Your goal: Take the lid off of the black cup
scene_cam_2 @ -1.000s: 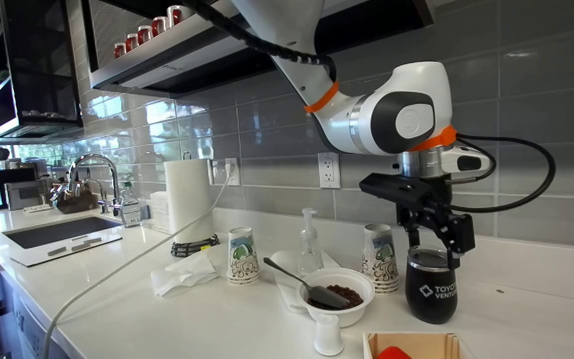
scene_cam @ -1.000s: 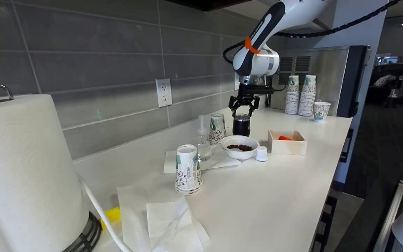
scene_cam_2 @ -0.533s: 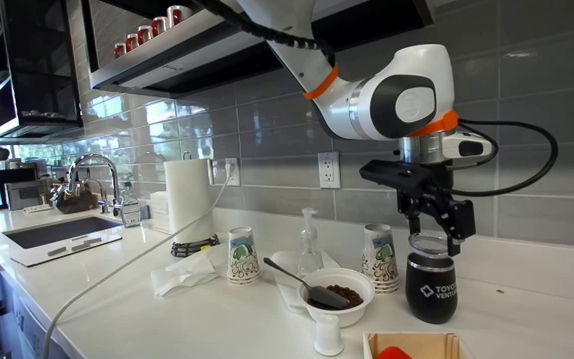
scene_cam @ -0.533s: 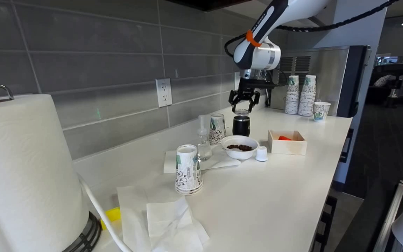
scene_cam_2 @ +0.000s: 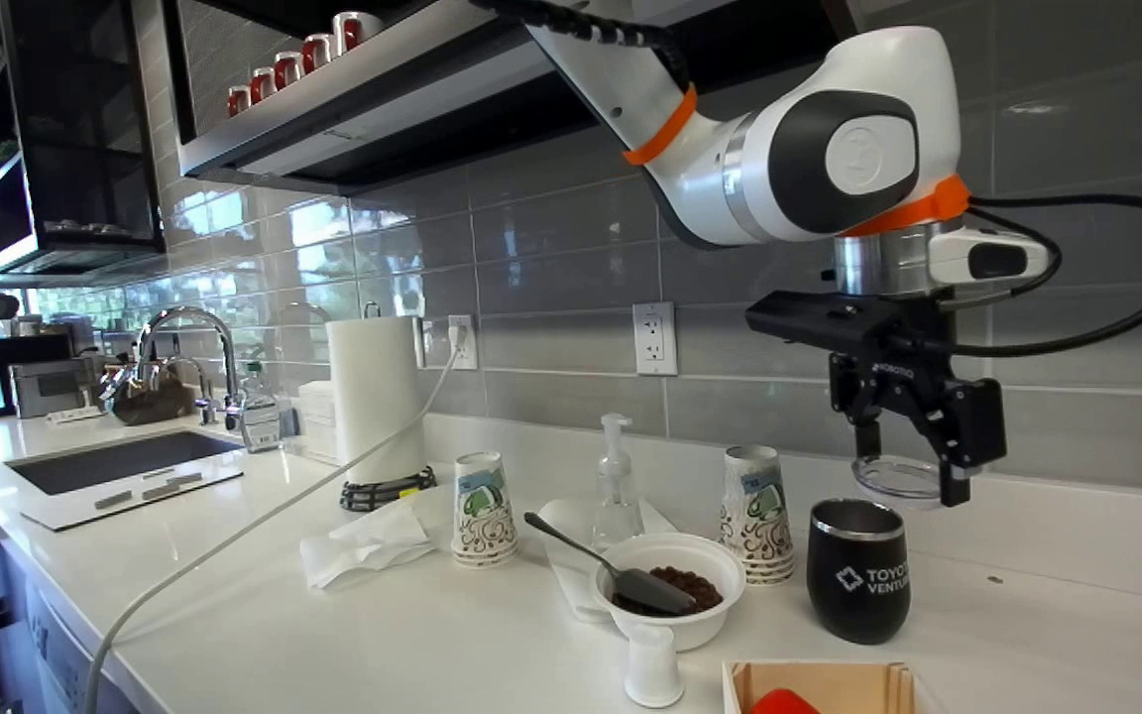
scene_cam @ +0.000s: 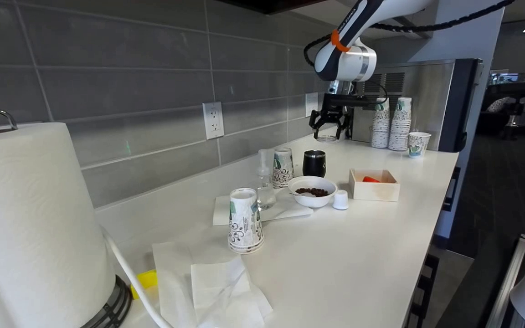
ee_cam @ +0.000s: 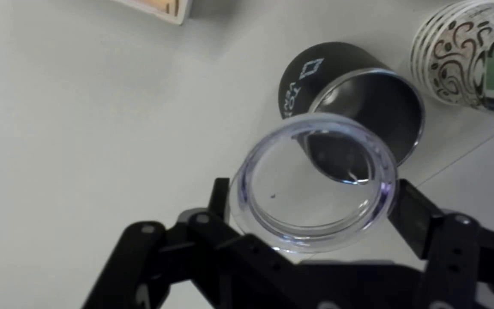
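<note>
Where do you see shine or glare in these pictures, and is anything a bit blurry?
In an exterior view, glossy wall tiles mirror bright patches; in the wrist view, the clear lid catches purplish-white glints along its rim, and lettering on the black cup looks slightly soft.

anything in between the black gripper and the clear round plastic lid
Nothing visible: the black robot gripper holds the clear round plastic lid by opposite sides of its rim, apart from the open, silver-rimmed black cup.
</note>
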